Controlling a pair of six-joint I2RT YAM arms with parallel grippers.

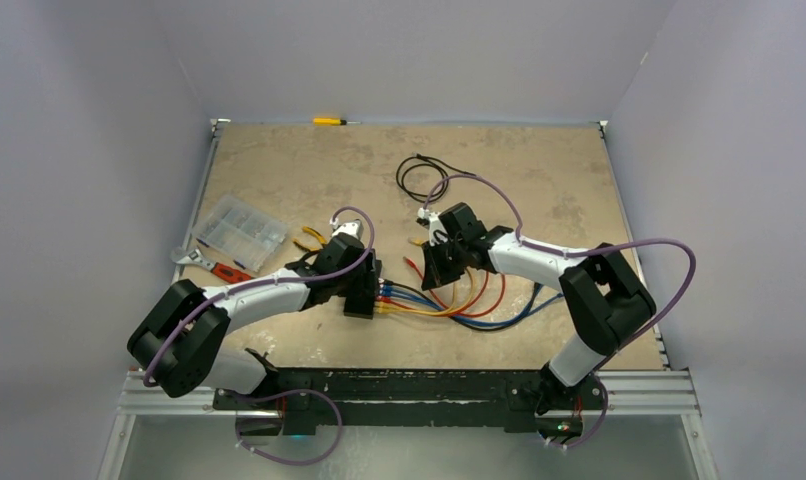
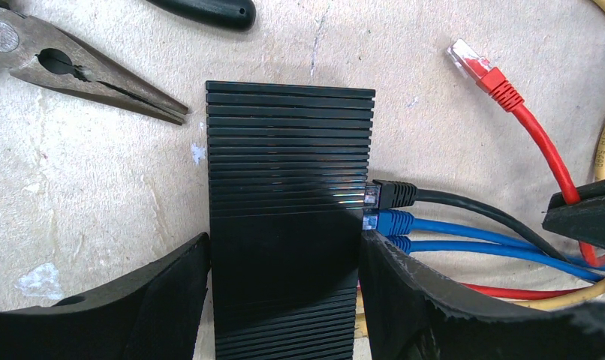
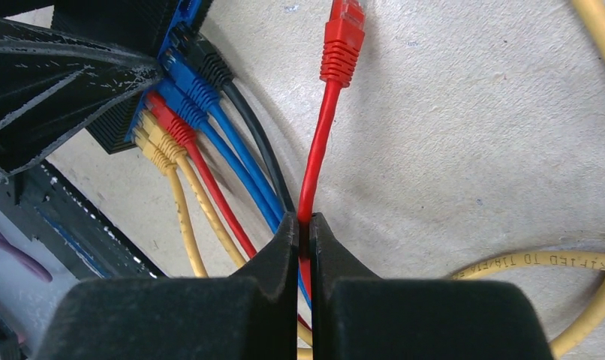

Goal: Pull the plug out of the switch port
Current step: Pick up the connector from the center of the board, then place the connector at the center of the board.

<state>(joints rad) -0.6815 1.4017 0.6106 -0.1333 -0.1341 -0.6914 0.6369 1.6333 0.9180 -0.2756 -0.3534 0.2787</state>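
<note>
At mid-table (image 1: pixel 539 170), the left gripper (image 2: pixel 284 259) clamps the switch (image 2: pixel 288 172) across its width, while the right gripper (image 3: pixel 303 225) pinches the red cable (image 3: pixel 318 142) — its plug (image 3: pixel 343 37) lying ahead, clear of the switch.

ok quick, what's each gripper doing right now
Left gripper: closed on the switch, one finger on each side.
Right gripper: closed on the red cable, its plug out of the switch.

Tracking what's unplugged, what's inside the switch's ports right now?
Plugged into the switch: a black plug, two blue plugs, a red plug and two yellow plugs. The left gripper clamping the switch covers the rest of the port row.
</note>
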